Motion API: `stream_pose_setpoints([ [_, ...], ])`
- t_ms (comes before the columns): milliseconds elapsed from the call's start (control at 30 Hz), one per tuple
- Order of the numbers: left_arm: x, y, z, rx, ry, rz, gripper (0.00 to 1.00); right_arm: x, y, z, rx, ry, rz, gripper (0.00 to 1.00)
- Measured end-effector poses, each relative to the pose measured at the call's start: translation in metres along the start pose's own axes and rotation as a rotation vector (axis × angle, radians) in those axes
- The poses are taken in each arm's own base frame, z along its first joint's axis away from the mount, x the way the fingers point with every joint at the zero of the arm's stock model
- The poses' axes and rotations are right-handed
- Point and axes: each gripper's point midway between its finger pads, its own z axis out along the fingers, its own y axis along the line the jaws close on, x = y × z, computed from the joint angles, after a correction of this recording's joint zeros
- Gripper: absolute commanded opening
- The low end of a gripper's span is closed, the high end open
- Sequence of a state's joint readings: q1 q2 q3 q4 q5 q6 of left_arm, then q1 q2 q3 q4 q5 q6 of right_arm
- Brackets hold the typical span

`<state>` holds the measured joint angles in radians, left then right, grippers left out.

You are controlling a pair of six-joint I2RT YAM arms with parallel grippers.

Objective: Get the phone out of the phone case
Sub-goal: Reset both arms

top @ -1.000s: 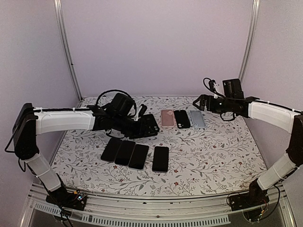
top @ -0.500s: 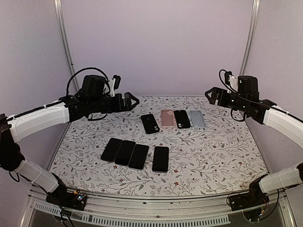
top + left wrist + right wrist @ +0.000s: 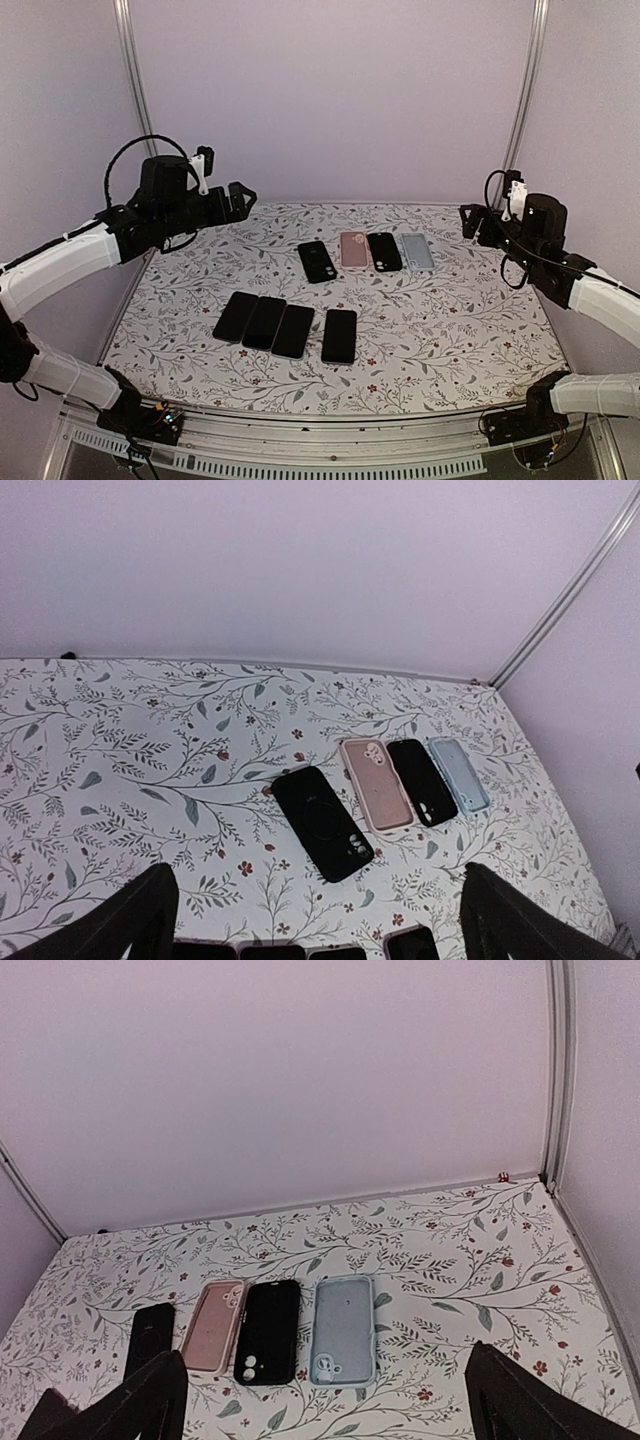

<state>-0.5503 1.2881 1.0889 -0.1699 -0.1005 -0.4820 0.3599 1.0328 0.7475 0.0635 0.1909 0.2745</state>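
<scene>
Arms back, case down

Top view: left gripper [image 3: 240, 195] and right gripper [image 3: 469, 220] have retreated outward. The black phone case [image 3: 317, 261] lies unmoved, left of the pink case [image 3: 353, 249].
Left wrist: jaws apart, phones [image 3: 413, 943] cropped below.
Right wrist: jaws apart, finger [image 3: 120, 1405] hides the case's near end.

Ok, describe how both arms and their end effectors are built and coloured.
The left arm and right arm match: white shells on the long links, black joints. The left end effector and right end effector are black, each with two dark fingers, a small white part on top and a black cable looping at the wrist.
</scene>
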Motion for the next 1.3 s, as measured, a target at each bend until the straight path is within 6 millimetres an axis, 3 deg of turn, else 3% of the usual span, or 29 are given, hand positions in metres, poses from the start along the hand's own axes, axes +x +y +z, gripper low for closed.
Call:
stream_pose_setpoints([
  [267, 0.001, 0.040, -0.015, -0.139, -0.086, 0.047, 1.00, 0.013, -0.026, -0.003, 0.063, -0.072, -0.087, 0.99],
  [367, 0.003, 0.060, -0.025, -0.184, -0.149, 0.083, 0.99, 0.025, -0.055, 0.003, 0.127, -0.082, -0.089, 0.99],
  [567, 0.011, 0.098, -0.046, -0.269, -0.261, 0.148, 0.99, 0.070, -0.114, 0.011, 0.250, -0.035, -0.070, 0.99],
  [700, 0.008, 0.123, -0.050, -0.352, -0.297, 0.183, 0.99, 0.078, -0.139, 0.017, 0.297, -0.052, -0.053, 0.99],
  [1033, 0.038, 0.188, -0.046, -0.533, -0.224, 0.223, 0.99, 0.095, -0.157, 0.021, 0.307, -0.106, -0.073, 0.99],
  [1200, 0.052, 0.206, -0.045, -0.575, -0.211, 0.213, 0.99, 0.081, -0.152, 0.022, 0.283, -0.204, -0.118, 0.99],
  [1300, 0.058, 0.212, -0.044, -0.592, -0.210, 0.212, 0.99, 0.096, -0.154, 0.025, 0.276, -0.187, -0.137, 0.99],
])
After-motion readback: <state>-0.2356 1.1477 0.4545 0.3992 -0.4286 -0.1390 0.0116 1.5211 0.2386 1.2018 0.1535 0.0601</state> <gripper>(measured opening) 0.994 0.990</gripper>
